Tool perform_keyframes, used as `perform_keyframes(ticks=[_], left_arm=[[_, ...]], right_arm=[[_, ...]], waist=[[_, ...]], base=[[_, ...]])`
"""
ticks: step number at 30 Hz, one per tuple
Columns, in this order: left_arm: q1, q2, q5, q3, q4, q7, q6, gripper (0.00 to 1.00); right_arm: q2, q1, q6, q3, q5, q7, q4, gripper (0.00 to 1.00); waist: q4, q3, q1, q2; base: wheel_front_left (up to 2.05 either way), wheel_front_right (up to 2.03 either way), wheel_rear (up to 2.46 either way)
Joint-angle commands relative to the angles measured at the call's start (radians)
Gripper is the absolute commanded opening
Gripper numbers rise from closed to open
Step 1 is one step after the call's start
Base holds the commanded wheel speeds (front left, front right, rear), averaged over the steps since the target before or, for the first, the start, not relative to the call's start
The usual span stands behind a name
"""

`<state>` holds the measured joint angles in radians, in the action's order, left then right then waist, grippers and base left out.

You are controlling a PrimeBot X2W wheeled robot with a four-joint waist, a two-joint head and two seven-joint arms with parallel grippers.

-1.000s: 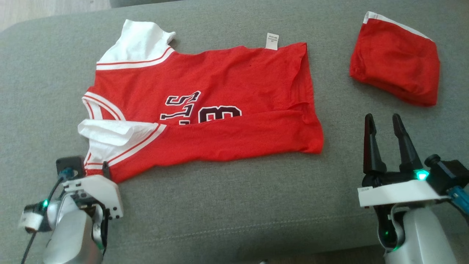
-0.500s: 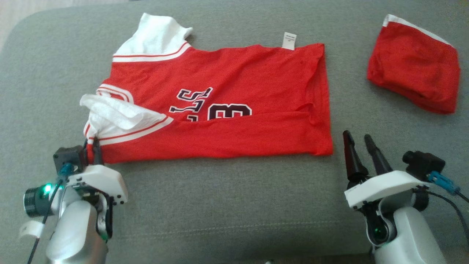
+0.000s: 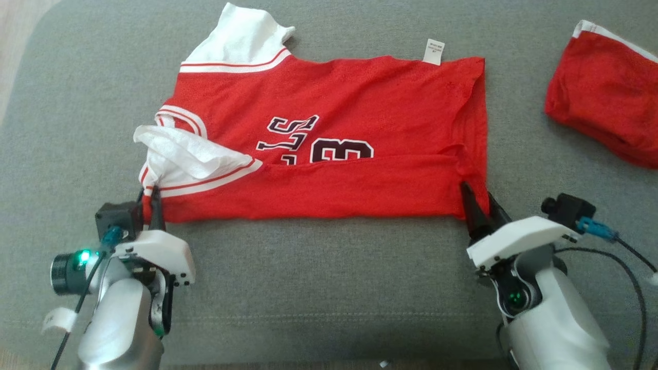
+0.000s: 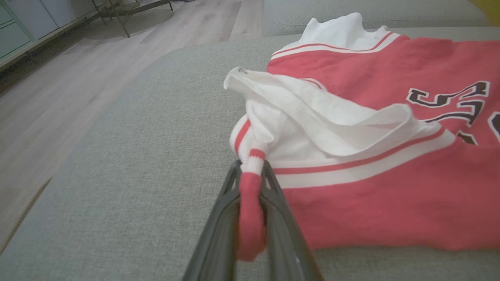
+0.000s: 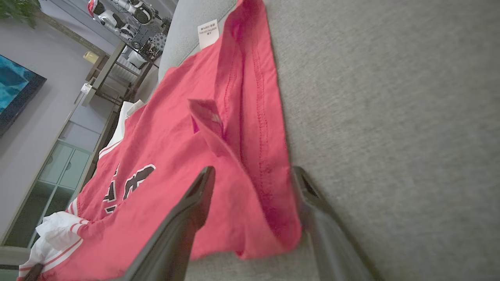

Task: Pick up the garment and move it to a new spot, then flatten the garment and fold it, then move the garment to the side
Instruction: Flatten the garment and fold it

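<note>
left gripper (image 4: 250, 168) just clamped shut on the jersey (image 3: 334, 103), pinching the near-left sleeve hem. right gripper (image 3: 478, 198) has moved in, wide apart, straddling the near-right hem corner, not closed yet. Looks like the second grasp is pending before the next fold. Jersey lies on the grey couch (image 3: 318, 288), near edge folded over and hiding half the number. Far right, a second red garment (image 3: 601, 108) is cut off by the frame.

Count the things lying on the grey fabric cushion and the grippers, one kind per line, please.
Red-and-white printed jersey, spread out: 1
Folded red cloth bundle with white edge: 1
Grippers with two dark fingers: 2 (left gripper, right gripper)
Total: 4
</note>
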<state>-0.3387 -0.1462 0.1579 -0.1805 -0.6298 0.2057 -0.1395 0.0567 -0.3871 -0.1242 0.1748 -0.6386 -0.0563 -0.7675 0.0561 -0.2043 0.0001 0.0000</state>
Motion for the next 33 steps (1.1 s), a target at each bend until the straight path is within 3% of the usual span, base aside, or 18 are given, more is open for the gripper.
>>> perform_keyframes(ticks=[1, 5, 6, 7, 8, 20, 33], left_arm=[[-0.031, -0.025, -0.012, 0.031, 0.033, 0.011, -0.001, 0.0], [-0.03, -0.027, -0.011, 0.026, 0.036, 0.006, -0.004, 0.0], [-0.03, -0.028, -0.01, 0.024, 0.037, 0.005, -0.005, 0.0], [-0.03, -0.028, -0.01, 0.023, 0.038, 0.003, -0.005, 0.0], [-0.03, -0.028, -0.01, 0.021, 0.038, 0.002, -0.006, 0.0], [0.013, -0.038, -0.001, -0.006, 0.022, -0.009, 0.01, 0.0], [0.128, -0.067, 0.009, -0.05, 0.066, -0.072, 0.054, 0.0]], right_arm=[[-0.006, -0.025, -0.007, 0.035, -0.015, 0.0, 0.01, 1.0], [-0.006, -0.051, -0.007, 0.073, -0.061, -0.002, -0.023, 1.0], [-0.006, -0.057, -0.007, 0.082, -0.067, -0.003, -0.03, 0.74], [-0.006, -0.062, -0.007, 0.089, -0.071, 0.0, -0.037, 0.34], [-0.006, -0.067, -0.007, 0.094, -0.071, 0.005, -0.045, 0.0], [0.036, -0.055, -0.007, 0.109, -0.072, 0.024, -0.085, 0.0], [0.147, 0.056, -0.007, 0.16, -0.12, -0.164, -0.013, 0.0]], waist=[[0.002, -0.002, -0.0001, 0.0], [0.007, -0.003, -0.0001, 0.0], [0.008, -0.004, -0.0001, 0.0], [0.009, -0.004, -0.0001, 0.0], [0.009, -0.004, -0.0001, 0.0], [0.005, 0.067, -0.0001, 0.0], [-0.007, 0.158, -0.0001, 0.0]], base=[[0.0, 0.0, 0.0], [0.0, 0.0, 0.0], [0.0, 0.0, 0.0], [0.0, 0.0, 0.0], [0.0, 0.0, 0.0], [0.0, 0.0, 0.0], [0.0, 0.0, 0.0]])
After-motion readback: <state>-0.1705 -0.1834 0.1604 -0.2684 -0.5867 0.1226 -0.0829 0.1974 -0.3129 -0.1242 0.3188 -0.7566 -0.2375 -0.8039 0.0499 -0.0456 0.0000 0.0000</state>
